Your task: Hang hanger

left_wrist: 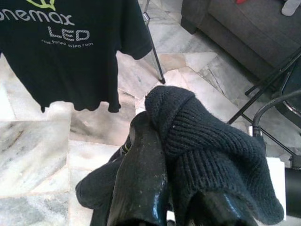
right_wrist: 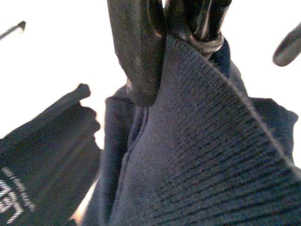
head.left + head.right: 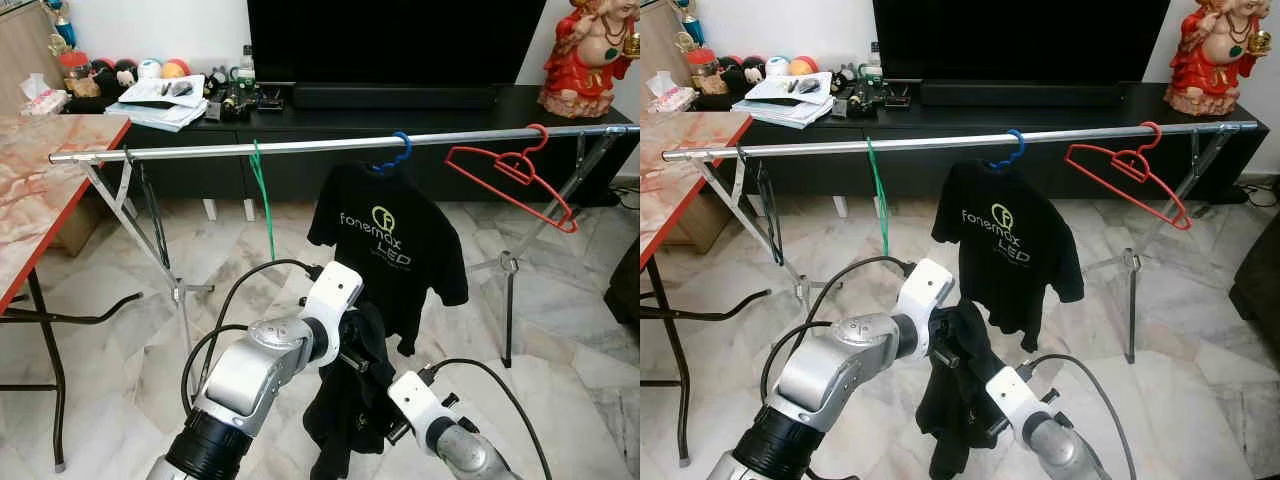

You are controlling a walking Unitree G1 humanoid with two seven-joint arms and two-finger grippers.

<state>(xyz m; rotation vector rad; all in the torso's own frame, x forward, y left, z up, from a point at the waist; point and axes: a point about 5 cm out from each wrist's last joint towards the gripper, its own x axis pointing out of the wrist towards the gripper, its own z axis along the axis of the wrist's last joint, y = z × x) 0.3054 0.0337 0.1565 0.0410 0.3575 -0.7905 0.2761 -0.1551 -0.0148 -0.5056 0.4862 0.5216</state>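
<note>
left gripper (image 1: pixel 155 197): i see it clamped on dark knit garment (image 3: pixel 350 400), below rail (image 3: pixel 300 146)
right gripper (image 2: pixel 164 52): pinching same garment's ribbed edge, below rail

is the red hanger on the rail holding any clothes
No, the red hanger hangs bare on the metal rail, while the black t-shirt hangs from a blue hanger.

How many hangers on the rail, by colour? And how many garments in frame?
Red hanger, bare: 1
Blue hanger, carrying the black printed T-shirt: 1
Green hanger, bare: 1
Black hanger, bare: 1
Hangers total: 4

Black printed T-shirt on the rail: 1
Dark knit garment, clamped by the left tool and the right tool: 1
Garments total: 2
</note>
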